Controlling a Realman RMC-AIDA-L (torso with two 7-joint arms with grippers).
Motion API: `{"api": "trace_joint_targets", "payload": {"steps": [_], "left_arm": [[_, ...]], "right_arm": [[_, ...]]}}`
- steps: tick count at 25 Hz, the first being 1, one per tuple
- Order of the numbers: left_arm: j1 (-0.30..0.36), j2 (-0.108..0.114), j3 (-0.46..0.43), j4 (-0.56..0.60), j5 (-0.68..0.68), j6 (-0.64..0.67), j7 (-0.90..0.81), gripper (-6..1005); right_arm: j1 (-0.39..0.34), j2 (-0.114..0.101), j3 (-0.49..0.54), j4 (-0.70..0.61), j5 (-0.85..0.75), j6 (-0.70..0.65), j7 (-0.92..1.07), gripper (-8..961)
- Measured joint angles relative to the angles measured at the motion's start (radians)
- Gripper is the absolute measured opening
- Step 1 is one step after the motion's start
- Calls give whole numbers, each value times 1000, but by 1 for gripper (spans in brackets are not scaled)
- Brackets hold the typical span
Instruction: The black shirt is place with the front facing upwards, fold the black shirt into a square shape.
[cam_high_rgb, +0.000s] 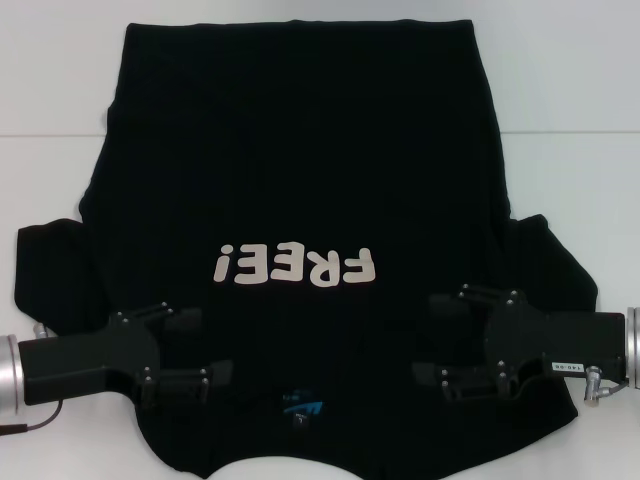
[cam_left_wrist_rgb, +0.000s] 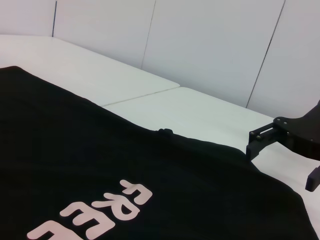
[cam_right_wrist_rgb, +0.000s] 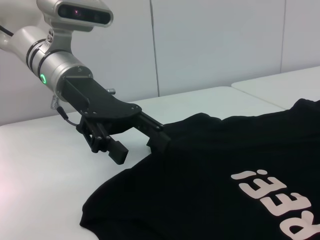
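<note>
Both the left gripper (cam_high_rgb: 190, 347) and the right gripper (cam_high_rgb: 447, 336) are hovering with fingers spread and empty over the black shirt (cam_high_rgb: 300, 170) near the worktop's (cam_high_rgb: 570, 120) near edge, seemingly starting the first fold, and next should be closing on the shoulders.

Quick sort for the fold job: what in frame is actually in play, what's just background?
In play:
- black shirt, spread front up, "FREE!" print showing
- left gripper, open, over the shirt's near left shoulder area
- right gripper, open, over the near right shoulder area

Background:
- white table
- wall panels behind it
</note>
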Motion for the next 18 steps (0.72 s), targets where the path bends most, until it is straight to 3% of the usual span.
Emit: {"api": "trace_joint_targets", "payload": {"steps": [10, 14, 18], "left_arm": [[6, 0, -14, 1, -15, 13, -59, 915], [-7, 18, -42, 8, -18, 15, -322, 915], [-25, 57, -64, 21, -9, 33, -605, 915]], "right_arm": [[-2, 1, 0, 0, -2, 4, 8, 942], [-4, 2, 1, 0, -2, 6, 12, 942], [-5, 2, 2, 0, -2, 8, 27, 942]]}}
